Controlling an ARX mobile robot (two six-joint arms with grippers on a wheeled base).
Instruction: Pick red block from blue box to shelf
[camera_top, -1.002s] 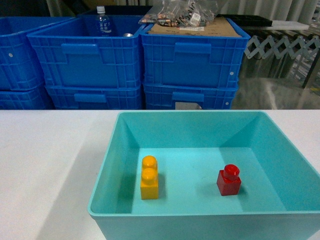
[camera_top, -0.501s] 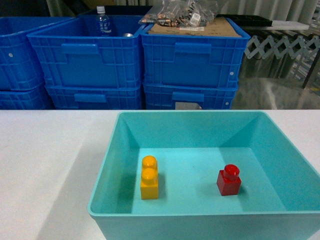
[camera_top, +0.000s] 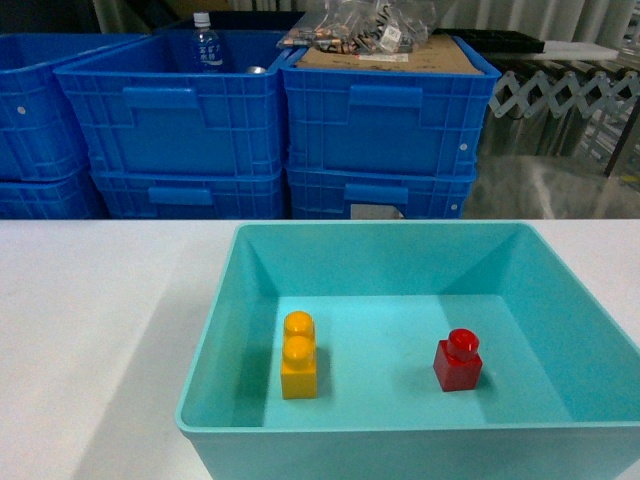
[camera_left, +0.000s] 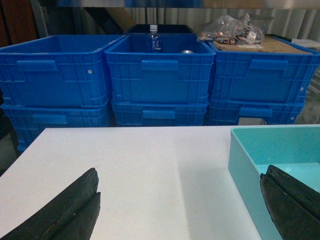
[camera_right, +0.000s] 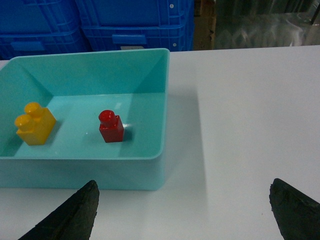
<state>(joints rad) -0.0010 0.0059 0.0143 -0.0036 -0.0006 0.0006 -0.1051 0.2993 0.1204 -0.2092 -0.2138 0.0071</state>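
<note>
Red plastic, glossy, cube-ish with one round stud on top: that's the red block (camera_top: 458, 362), sitting upright on the floor of the blue box (camera_top: 209, 350), toward the right side. It's well apart from the orange-yellow two-stud brick (camera_top: 299, 356), which stands on the left side of the same tub. Nothing's touching either one.

The tub itself is light turquoise with sloping walls, resting on a white surface (camera_top: 90, 330). Behind it are stacked dark blue ribbed crates (camera_top: 380, 130); one has a water bottle (camera_top: 205, 42) poking out, another is topped with cardboard and some clear bags.

Left gripper (camera_left: 180, 210) has its jaws spread wide, over the bare surface just beside the tub's left wall. Right gripper (camera_right: 185, 212) is spread wide too, low by the tub's near right corner, holding nothing.
</note>
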